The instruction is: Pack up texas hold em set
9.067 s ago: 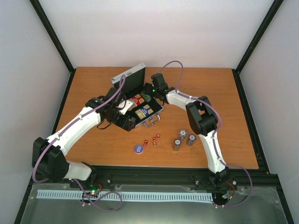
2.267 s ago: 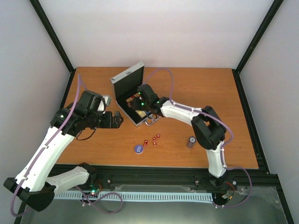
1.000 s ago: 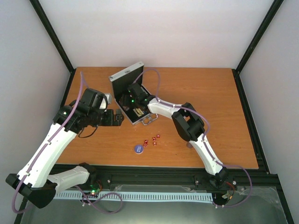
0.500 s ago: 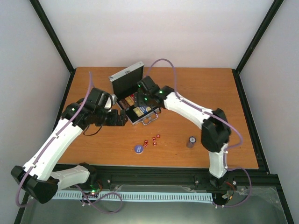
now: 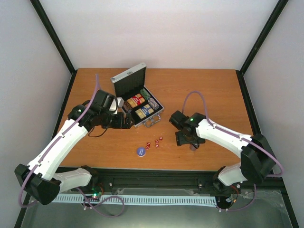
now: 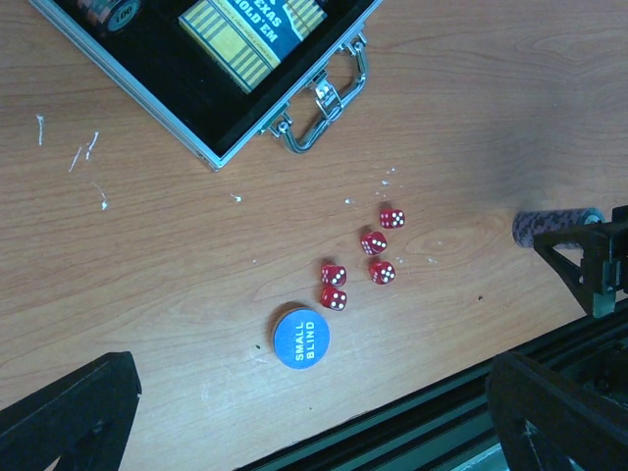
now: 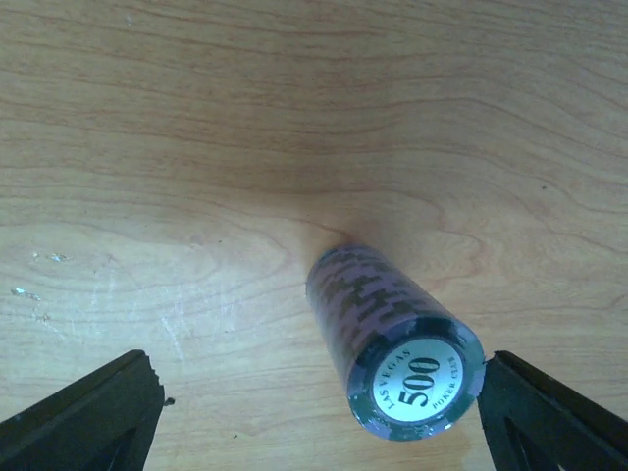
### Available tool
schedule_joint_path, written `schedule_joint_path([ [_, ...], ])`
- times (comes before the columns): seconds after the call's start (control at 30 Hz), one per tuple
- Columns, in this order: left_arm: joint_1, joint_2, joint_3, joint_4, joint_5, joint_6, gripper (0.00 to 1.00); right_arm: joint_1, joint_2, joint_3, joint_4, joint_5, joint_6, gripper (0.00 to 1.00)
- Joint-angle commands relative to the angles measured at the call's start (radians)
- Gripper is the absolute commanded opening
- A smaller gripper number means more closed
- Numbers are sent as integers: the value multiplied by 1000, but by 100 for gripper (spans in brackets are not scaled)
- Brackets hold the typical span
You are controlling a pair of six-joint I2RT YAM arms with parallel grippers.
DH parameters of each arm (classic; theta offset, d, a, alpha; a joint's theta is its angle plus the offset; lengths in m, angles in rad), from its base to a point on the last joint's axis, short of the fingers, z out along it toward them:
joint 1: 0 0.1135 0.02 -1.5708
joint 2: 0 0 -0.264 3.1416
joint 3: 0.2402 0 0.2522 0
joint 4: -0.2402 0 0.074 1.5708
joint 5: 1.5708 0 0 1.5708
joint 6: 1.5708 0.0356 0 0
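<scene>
Leftmost, the left fingers (image 6: 69,417), blunt black wedges, stand spread wide and empty beside the open silver metal case (image 5: 128,81) at upper centre of the wooden surface (image 5: 213,90). Its black lining holds card boxes (image 5: 137,101), cut off in the wrist view. Below lie five red dice (image 6: 373,242) and a round blue disc (image 6: 300,338). Lower right, a striped grey chip stack (image 7: 392,353), mostly hidden from above, sits between the parted right fingers (image 7: 88,412), untouched. Half a second earlier that arm reached over the case.

silver case (image 6: 167,83) cut off at left wrist view's top edge, chip stack (image 5: 193,147) mostly hidden under right arm (image 5: 223,135) from above
</scene>
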Motion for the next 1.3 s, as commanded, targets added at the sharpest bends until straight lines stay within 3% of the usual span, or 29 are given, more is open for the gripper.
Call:
schedule_joint_path([
  [0.0, 6, 15, 12, 36, 28, 30, 100, -19, -29, -34, -6, 23, 34, 89],
  [0.27, 6, 10, 12, 36, 24, 25, 100, -122, -22, -118, 67, -30, -21, 84],
  [0.67, 6, 8, 12, 14, 3, 25, 100, -143, 14, -132, 114, -91, -64, 58],
  [0.77, 6, 4, 9, 14, 2, 26, 100, -144, 5, -148, 118, -97, -62, 45],
  [0.9, 6, 3, 5, 14, 6, 26, 100, -144, -5, -149, 120, -103, -54, 5],
  [0.93, 6, 3, 5, 14, 6, 27, 100, -144, -6, -139, 114, -104, -53, 3],
  [1.13, 6, -2, 22, -5, -1, 31, 100, -143, -66, 107, 51, -165, -64, 3],
  [1.27, 6, -14, 30, -23, -15, 35, 100, -144, -117, 197, 228, -290, -22, 3],
])
